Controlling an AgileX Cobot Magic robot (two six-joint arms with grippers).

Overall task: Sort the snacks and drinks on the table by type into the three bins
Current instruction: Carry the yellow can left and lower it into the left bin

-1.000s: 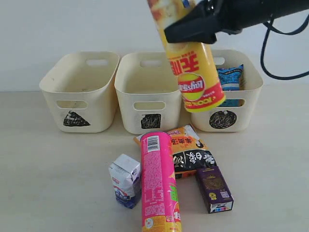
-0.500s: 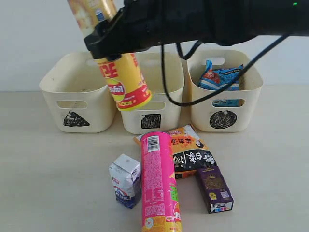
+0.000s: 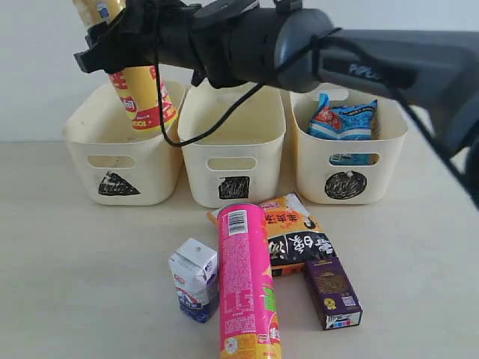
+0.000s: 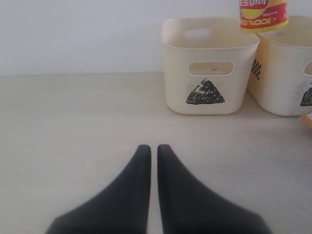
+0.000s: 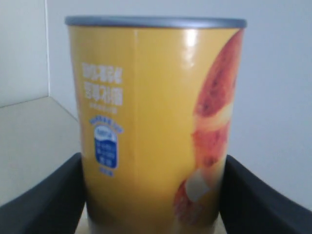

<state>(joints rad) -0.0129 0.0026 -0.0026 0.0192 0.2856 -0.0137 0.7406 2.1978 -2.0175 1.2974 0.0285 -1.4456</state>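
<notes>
Gripping the glossy yellow tube [image 3: 146, 101], right jaws hang over the triangle-marked cream tub [image 3: 75, 142]; left jaws meet.

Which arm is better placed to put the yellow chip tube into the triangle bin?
The right. The right gripper holds the yellow chip tube over the triangle bin. The left gripper is shut and empty, low over the table, short of that bin.

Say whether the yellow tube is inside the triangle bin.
Out: the yellow tube hangs tilted above the triangle bin, in the right gripper.
</notes>
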